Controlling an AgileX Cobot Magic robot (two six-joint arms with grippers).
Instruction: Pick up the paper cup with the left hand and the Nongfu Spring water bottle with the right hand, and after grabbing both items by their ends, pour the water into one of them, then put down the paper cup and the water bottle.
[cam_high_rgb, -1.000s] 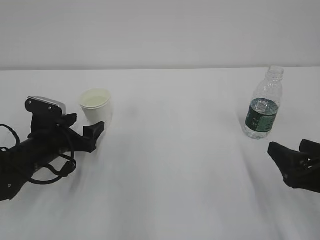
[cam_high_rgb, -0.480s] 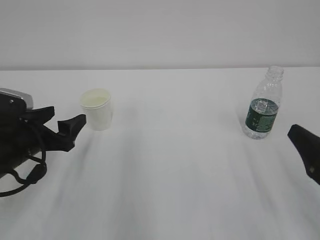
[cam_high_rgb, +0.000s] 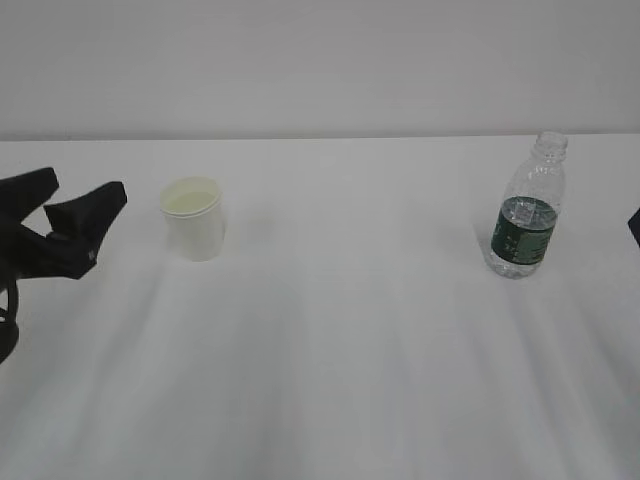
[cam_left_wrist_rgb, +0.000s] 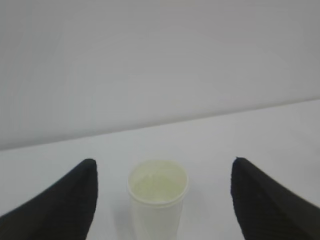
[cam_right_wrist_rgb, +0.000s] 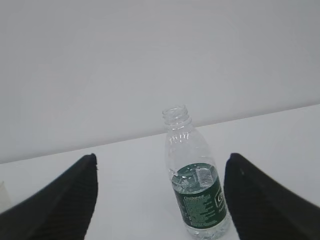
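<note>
The cream-white paper cup (cam_high_rgb: 193, 220) stands upright on the left of the white table (cam_high_rgb: 340, 330). My left gripper (cam_high_rgb: 84, 190) is open, to the cup's left and clear of it. In the left wrist view the paper cup (cam_left_wrist_rgb: 158, 200) sits centred ahead of the left gripper (cam_left_wrist_rgb: 163, 162), touching neither finger. The uncapped Nongfu Spring water bottle (cam_high_rgb: 528, 212) stands upright at the right. Only a black sliver of my right gripper (cam_high_rgb: 635, 226) shows at the frame edge. In the right wrist view the bottle (cam_right_wrist_rgb: 198, 192) stands ahead of the open right gripper (cam_right_wrist_rgb: 162, 157), with water (cam_right_wrist_rgb: 206, 229) up to the label's top.
A plain pale wall (cam_high_rgb: 320, 60) rises behind the table's far edge. Nothing else stands on the white table.
The left gripper has drawn back leftward from beside the cup. The right gripper has pulled off to the right, almost out of the exterior view. Cup and bottle have not moved.
</note>
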